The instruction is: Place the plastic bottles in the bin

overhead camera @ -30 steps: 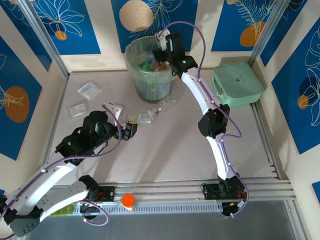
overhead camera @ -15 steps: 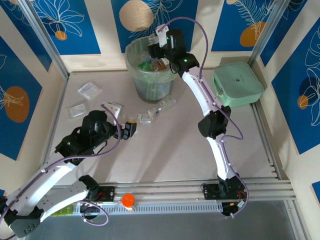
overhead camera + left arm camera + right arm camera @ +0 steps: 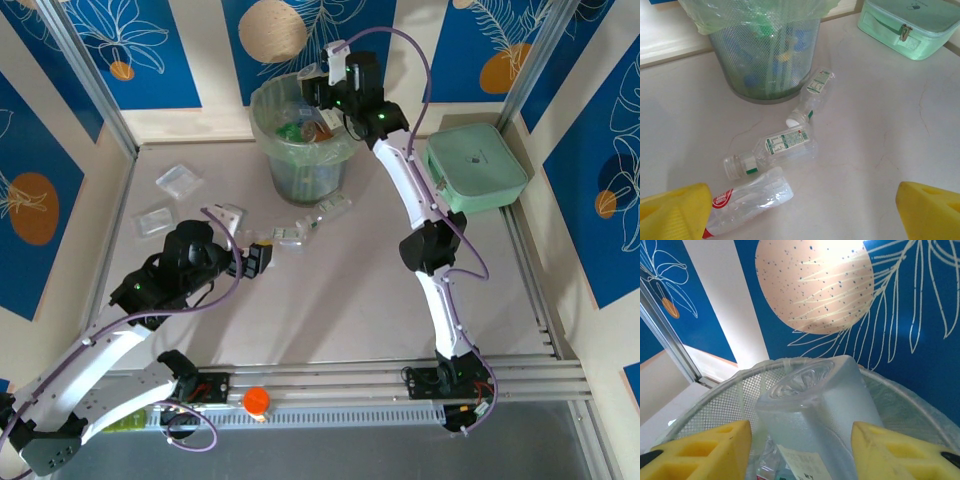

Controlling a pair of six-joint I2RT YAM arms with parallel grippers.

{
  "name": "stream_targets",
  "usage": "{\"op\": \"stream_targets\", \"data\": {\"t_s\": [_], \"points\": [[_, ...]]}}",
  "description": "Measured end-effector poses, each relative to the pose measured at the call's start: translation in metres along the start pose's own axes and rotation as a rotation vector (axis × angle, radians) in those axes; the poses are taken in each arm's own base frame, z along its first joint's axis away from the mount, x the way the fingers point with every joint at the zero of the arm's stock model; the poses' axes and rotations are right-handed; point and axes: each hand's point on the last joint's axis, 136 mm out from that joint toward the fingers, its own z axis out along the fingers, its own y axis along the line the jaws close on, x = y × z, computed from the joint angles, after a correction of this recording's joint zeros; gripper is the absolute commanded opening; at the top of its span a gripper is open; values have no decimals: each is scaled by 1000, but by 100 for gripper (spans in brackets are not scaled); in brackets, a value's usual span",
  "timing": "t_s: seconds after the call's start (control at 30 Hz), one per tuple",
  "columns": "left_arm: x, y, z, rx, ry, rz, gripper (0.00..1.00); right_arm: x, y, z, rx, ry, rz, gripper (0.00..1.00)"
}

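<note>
Yellow-fingered right gripper (image 3: pixel 801 440), on the right arm (image 3: pixel 400 185) stretched to the top middle above the bin (image 3: pixel 300 170), brackets a clear bottle (image 3: pixel 815 405), whether squeezing it I cannot tell, while the bent left arm (image 3: pixel 100 350) holds the left gripper (image 3: pixel 805 210) wide open over three lying bottles (image 3: pixel 785 145) left of centre.

Left arm (image 3: pixel 110 345) and right arm (image 3: pixel 440 310): white links, black joints bearing green lights, purple cables (image 3: pixel 480 265) looping back from the wrists; finger pads (image 3: pixel 675 212) of blocky yellow foam.
</note>
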Motion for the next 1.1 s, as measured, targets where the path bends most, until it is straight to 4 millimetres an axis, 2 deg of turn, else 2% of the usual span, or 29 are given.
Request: {"op": "stream_targets", "data": {"t_s": [0.07, 0.2, 0.27, 0.37, 0.6, 0.7, 0.83, 1.0, 1.1], "points": [[0, 0, 0, 0, 0, 0, 94, 9, -5, 7, 15, 14, 16, 53], [0, 0, 0, 1, 0, -1, 94, 48, -21, 29, 62, 88, 32, 52], [0, 0, 0, 1, 0, -1, 94, 60, -28, 36, 86, 103, 33, 51], [0, 0, 0, 1, 0, -1, 94, 63, -33, 36, 95, 112, 32, 51], [0, 3, 1, -8, 1, -5, 94, 60, -23, 34, 79, 117, -9, 52], [0, 5, 1, -13, 2, -8, 94, 49, -16, 23, 70, 111, -17, 54], [1, 9, 4, -33, 11, -19, 95, 8, 1, -8, 47, 54, -32, 55], [1, 16, 10, -79, 54, -58, 100, -61, 25, -72, 16, -60, -38, 55], [-1, 18, 13, -107, 87, -109, 99, -82, 37, -114, 6, -83, -13, 57]]}}
